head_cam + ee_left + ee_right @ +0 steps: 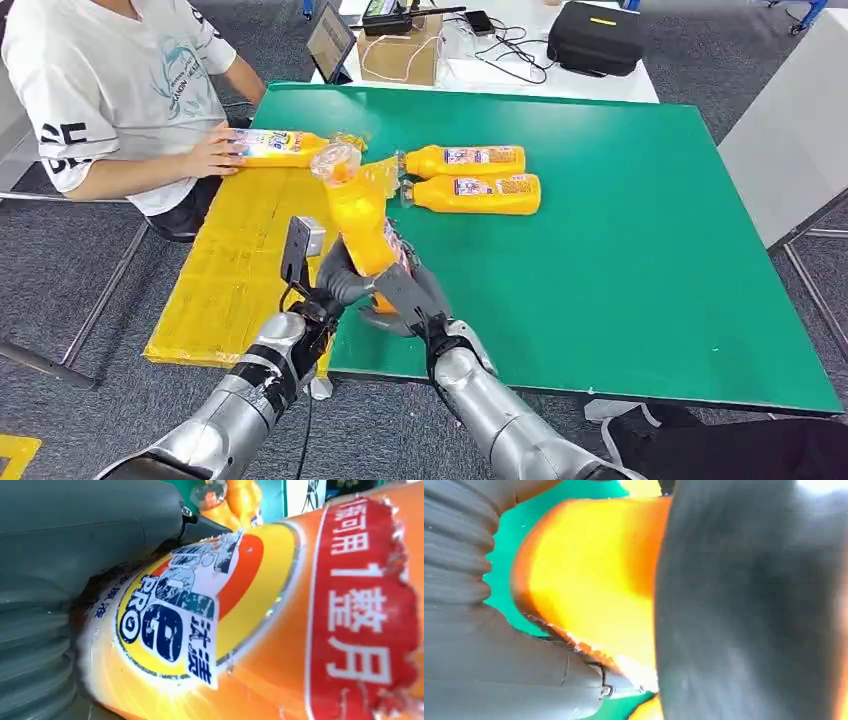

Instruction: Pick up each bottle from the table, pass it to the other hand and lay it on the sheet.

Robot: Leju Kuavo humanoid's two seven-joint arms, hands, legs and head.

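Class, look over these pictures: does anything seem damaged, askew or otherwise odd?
Yes. The red label on the held bottle is torn and ragged along its edges in the left wrist view. The left hand is around that bottle's middle and the right hand is at its base. A person's hand rests on another bottle on the yellow sheet.

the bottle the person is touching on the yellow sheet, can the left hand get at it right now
Probably not yet. The left hand and the right hand both grip the upright bottle, so the left is busy. The sheet bottle lies beyond, under a person's hand.
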